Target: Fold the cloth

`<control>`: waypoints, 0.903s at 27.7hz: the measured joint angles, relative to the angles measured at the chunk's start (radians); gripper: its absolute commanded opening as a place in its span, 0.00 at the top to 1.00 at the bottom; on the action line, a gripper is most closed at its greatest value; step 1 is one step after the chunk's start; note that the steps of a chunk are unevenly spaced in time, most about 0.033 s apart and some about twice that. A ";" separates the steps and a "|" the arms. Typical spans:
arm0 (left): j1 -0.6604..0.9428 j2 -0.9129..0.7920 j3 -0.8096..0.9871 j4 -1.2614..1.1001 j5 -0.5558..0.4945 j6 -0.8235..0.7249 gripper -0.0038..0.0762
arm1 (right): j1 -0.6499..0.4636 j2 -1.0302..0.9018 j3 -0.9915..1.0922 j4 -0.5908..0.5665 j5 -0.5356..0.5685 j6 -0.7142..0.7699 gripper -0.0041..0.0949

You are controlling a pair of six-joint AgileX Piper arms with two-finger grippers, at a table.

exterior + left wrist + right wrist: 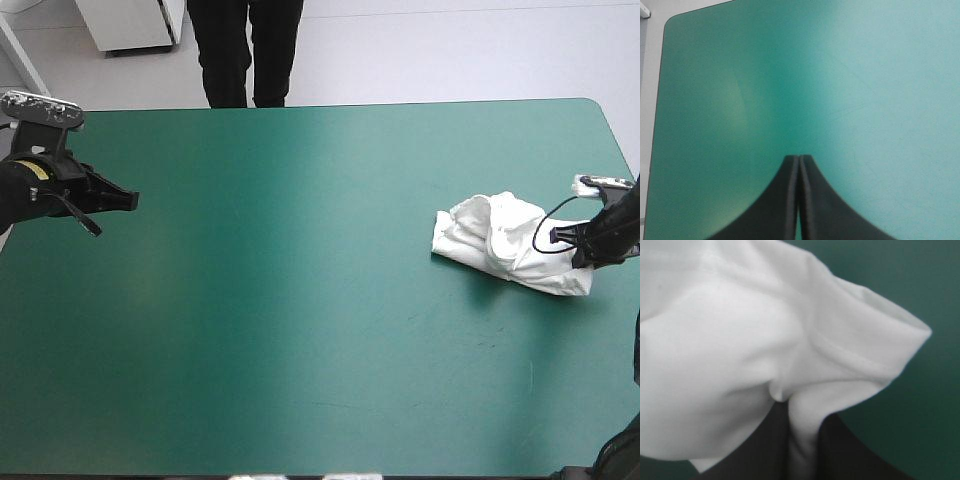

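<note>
High view: the teal-green table [300,330] lies bare across its left, middle and near parts, with wide room there. The left gripper [128,200] hangs just inside the left edge, toward the far side, its jaws pressed together in one point with nothing between them. The T-shirt [500,245] is a crumpled white heap close to the right edge, well apart from that gripper. The right gripper [580,242] sits at the heap's right end, pinched on a fold of cloth.
</note>
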 measured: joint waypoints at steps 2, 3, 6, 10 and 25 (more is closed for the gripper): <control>0.000 0.000 0.000 -0.014 -0.001 0.000 0.96 | -0.013 0.000 0.029 -0.019 -0.024 -0.001 0.96; 0.000 0.000 0.000 -0.015 -0.001 0.000 0.96 | -0.016 0.000 0.034 -0.026 -0.028 -0.001 0.96; 0.000 0.000 0.000 -0.019 -0.002 0.000 0.96 | -0.023 -0.002 0.042 -0.029 -0.035 -0.001 0.96; 0.000 0.000 0.000 -0.022 0.000 0.000 0.96 | -0.023 -0.007 0.044 -0.020 -0.037 -0.001 0.96; -0.104 0.000 0.000 -0.008 0.004 0.019 0.96 | -0.030 -0.067 0.045 0.012 -0.038 -0.004 0.53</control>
